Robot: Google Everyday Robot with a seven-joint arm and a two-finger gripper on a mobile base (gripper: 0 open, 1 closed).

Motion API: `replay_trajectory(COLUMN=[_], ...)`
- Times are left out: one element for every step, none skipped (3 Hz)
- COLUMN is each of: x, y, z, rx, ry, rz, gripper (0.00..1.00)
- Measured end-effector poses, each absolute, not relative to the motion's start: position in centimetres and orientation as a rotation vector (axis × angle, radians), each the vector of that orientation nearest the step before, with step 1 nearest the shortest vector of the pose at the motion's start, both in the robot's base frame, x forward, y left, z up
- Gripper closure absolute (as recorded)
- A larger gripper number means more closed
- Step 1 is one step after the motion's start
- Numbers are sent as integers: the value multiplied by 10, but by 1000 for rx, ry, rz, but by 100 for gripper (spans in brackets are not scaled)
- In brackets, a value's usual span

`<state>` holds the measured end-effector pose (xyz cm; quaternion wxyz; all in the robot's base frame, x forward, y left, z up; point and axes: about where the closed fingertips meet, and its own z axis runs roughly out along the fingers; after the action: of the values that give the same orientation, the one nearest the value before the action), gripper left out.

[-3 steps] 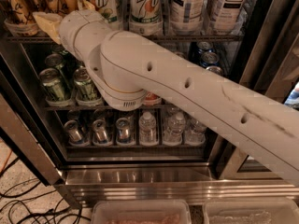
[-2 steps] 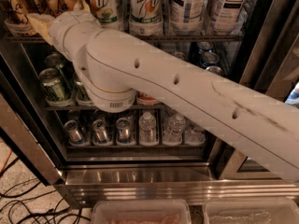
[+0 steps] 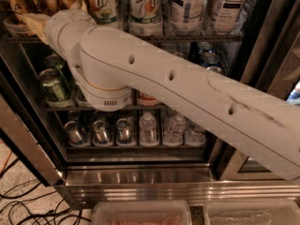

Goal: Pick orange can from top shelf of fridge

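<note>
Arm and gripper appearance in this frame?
Arm: thick off-white tube, small dark round holes, dark scuff streaks. Cylindrical joint has a thin orange ring and a slotted vent. Gripper, upper left at the top shelf, looks beige; no arm cables seen.

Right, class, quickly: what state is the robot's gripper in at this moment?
Gripper: at the left end of the top shelf, beside the orange cans; mostly open.
</note>
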<state>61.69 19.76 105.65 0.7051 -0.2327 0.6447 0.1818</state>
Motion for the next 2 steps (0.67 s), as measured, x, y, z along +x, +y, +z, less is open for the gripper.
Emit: replay_trajectory(x=[617,617], y=[198,198], z=[1057,1057], rx=[-517,-517], ry=[1433,1433], rz=[404,404], gripper=[42,65])
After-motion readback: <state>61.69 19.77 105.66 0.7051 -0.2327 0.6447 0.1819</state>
